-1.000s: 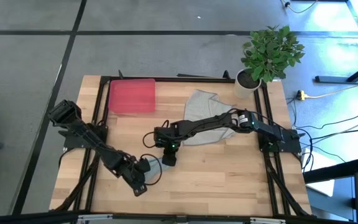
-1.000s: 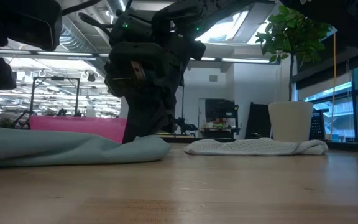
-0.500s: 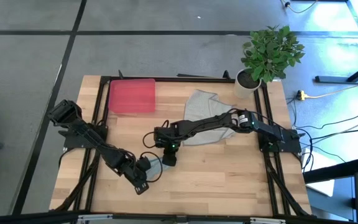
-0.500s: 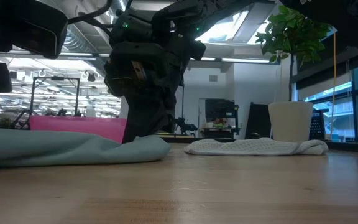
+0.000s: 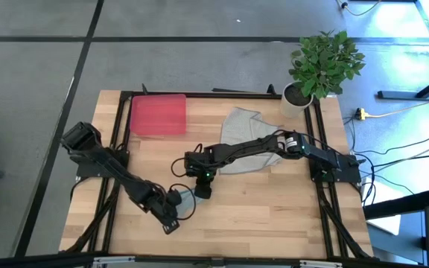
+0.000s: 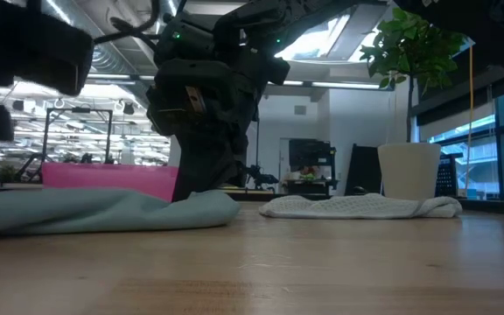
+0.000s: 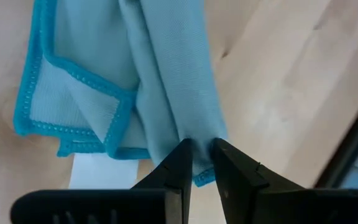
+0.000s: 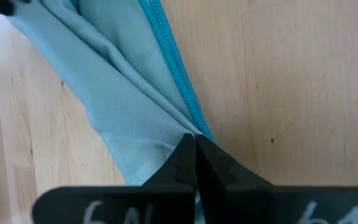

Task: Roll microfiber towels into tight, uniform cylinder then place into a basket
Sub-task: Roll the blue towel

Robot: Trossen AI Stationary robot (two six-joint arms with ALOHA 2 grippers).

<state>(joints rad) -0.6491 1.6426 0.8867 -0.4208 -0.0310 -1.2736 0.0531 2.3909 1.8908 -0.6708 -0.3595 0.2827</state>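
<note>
Soft, limp pale blue-teal microfiber towel (image 7: 166, 81); pinched by right gripper only; best gripped at hems.

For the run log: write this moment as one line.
left claw part open at blue towel | right claw shut on blue towel | grey towel unrolled | basket empty

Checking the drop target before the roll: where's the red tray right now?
In the high view the red tray sits at the table's far left corner, empty, just left of the grey towel and apart from both grippers, which are at the blue towel nearer the front, only the right one pinching it.
</note>
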